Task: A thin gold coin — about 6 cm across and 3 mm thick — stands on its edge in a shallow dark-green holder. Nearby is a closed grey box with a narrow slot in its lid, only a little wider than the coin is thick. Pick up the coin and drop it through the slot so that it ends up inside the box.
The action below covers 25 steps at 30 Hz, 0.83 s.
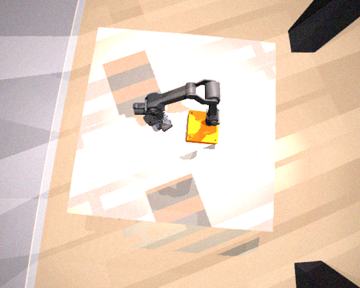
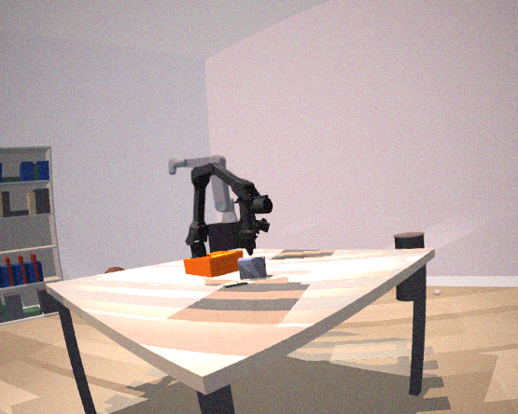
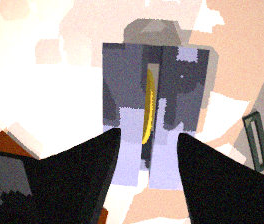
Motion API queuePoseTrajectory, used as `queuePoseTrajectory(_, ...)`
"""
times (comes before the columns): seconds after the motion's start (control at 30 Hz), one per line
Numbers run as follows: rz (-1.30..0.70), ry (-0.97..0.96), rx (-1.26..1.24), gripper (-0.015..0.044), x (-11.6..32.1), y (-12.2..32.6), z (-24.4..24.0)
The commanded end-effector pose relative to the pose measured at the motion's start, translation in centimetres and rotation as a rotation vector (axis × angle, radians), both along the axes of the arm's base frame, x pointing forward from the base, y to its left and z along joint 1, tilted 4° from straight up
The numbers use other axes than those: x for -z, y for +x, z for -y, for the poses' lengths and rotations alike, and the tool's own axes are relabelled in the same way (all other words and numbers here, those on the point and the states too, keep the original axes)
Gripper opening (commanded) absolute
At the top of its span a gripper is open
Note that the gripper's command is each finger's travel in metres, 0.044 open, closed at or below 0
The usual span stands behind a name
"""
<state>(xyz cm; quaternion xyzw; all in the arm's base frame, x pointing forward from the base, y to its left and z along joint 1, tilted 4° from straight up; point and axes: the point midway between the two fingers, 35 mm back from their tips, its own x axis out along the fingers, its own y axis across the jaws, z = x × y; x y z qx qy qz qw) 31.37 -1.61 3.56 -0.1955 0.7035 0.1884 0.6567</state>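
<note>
Tool [image 1: 159,122] hangs over the grey box [image 1: 165,125] in the top view, at the end of the dark arm reaching away from the orange base block [image 1: 202,127]; the coin cannot be made out from this height, and the white table [image 1: 247,181] is washed out by glare around the box.

From the exterior view, the tool [image 2: 250,249] points straight down just above the grey box [image 2: 252,267], which sits just beside the orange base block [image 2: 213,262] on the table [image 2: 337,280]. A thin dark sliver [image 2: 235,284] lies in front of the box, too small to identify.

At the wrist, both dark fingers stand partly apart with nothing between them. The gold coin [image 3: 148,111] is inside the box, seen through the slot [image 3: 152,106] of the lid [image 3: 126,86], apart from both fingers. The dark-green holder [image 3: 256,141] lies off to the box's right, with no coin in it.

Judged from its look, the coin is stiff, smooth and light, likely slippery on its faces. The best hold is flat across both faces near the upper rim, keeping it aligned with the slot.
</note>
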Motion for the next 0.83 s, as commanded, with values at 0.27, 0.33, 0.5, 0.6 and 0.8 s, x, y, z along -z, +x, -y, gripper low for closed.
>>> queuePoseTrajectory(0.27,0.0,0.0,0.0,0.0371,-1.8,0.1,0.0)
queuePoseTrajectory(0.33,-0.001,0.0,0.0,0.0423,-2.0,0.1,-0.1)
queuePoseTrajectory(0.5,-0.012,0.001,-0.001,0.044,-6.3,-0.1,-0.2)
queuePoseTrajectory(0.6,-0.012,0.001,-0.001,0.044,-6.3,-0.1,-0.2)
queuePoseTrajectory(0.8,-0.012,0.001,-0.001,0.044,-6.3,-0.1,-0.2)
